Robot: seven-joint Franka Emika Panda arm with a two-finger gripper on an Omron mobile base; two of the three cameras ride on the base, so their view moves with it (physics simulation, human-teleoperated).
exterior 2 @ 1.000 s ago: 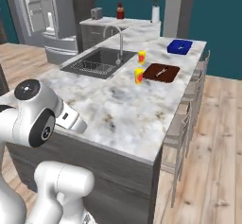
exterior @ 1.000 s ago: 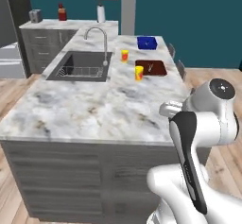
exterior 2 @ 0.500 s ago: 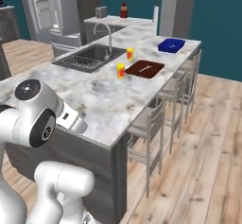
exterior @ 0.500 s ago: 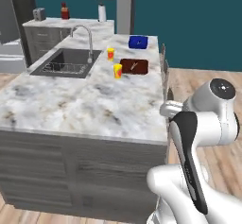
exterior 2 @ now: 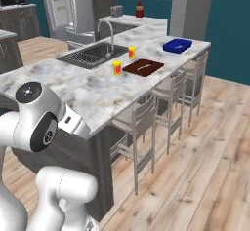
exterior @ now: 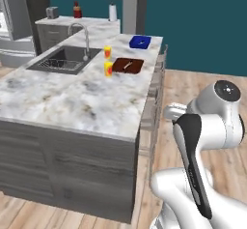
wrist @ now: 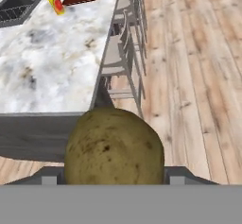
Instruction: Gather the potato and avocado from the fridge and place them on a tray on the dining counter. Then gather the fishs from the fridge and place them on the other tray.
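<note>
Potato's underside and end effector fingertips behind bottom edge.

Rendered scene, evenly and brightly lit; no single light source can be made out. Shadows are soft and weak: a faint one is cast under the stools onto the wooden floor, and the island base is seen darker below the overhang. No glare or blown highlights are noted on the marbled top; a mild sheen is seen on the robot's white shells. All three views are soft and low in detail, with coarse textures and jagged edges. The potato in the hand view is rendered close and slightly blurred. No edge distortion is noticed.
</note>
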